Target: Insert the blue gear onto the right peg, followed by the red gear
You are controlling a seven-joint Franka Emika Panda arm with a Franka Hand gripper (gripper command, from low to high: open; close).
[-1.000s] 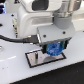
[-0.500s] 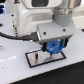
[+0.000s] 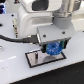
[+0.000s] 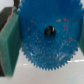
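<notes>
One blue gear (image 3: 53, 48) above plate rim (image 3: 31, 61)

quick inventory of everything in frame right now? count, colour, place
blue gear: 1, bright blue, held in the gripper just above the plate; fills the wrist view, dark centre hole showing.
plate: 1, grey with black rim, flat on the white table, below the gripper.
table: 1, white, under everything.
pegs: cannot make out in either view.
red gear: not visible in either view.
cable: 1, black, running from the exterior view's left towards the arm.
arm: 1, white, upper part of the exterior view.
gripper: 1, grey body with green fingers on either side of the blue gear, closed on it.
</notes>
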